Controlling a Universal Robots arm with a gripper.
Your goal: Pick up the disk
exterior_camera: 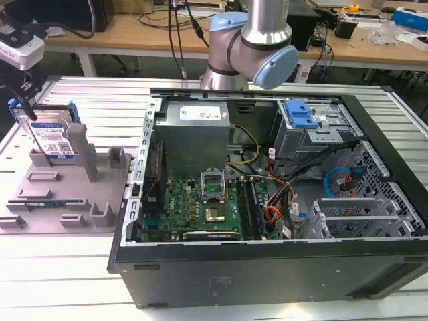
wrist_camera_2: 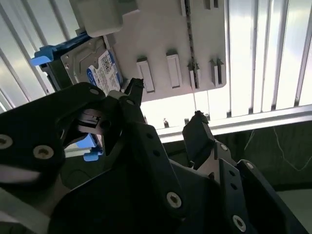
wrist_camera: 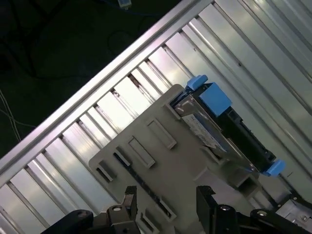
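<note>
The disk (exterior_camera: 51, 138) stands on edge in a slot at the far end of the grey slotted fixture (exterior_camera: 73, 194), at the exterior view's left. It is silver-grey with a white-and-blue label and blue side rails. My gripper (exterior_camera: 20, 100) hangs just above and beside its top edge. In the second wrist view the gripper (wrist_camera_2: 165, 105) is open, with nothing between the black fingers (wrist_camera_2: 134, 92); the disk (wrist_camera_2: 97, 68) lies off to one side of them. The first wrist view shows the gripper (wrist_camera: 166, 195) over the fixture (wrist_camera: 146, 161), and the disk (wrist_camera: 214, 131) apart from the fingertips.
An open computer case (exterior_camera: 267, 187) with its motherboard and a blue-handled drive cage (exterior_camera: 301, 114) lies at the exterior view's right of the fixture. The arm's base (exterior_camera: 257, 40) rises behind it. Everything rests on a ribbed aluminium table (exterior_camera: 67, 267), whose edge (wrist_camera: 122, 63) runs near the fixture.
</note>
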